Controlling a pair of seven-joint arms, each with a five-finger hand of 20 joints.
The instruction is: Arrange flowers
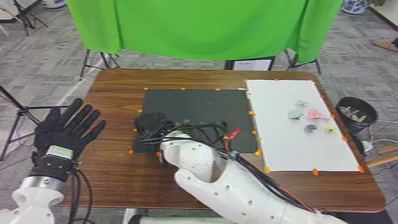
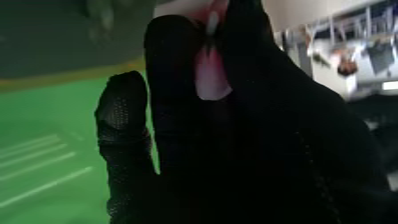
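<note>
table (image 1: 114, 115) brown | cloth (image 1: 209, 30) green | sheet (image 1: 293, 150) white | flower (image 1: 316, 115) pink

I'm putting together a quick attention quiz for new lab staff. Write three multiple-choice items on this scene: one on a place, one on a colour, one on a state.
1. Where do the small flower pieces lie?
A) On the dark mat
B) On the white sheet
C) On the floor

2. What colour is the cloth beyond the table?
A) Green
B) Red
C) Blue

3. How is the left hand?
A) Curled into a fist
B) Wrapped round a stem
C) Open, fingers spread

1: B, the pieces sit within the sheet's edges.
2: A, the hanging fabric is bright green.
3: C, gaps show between its straight fingers.
</note>
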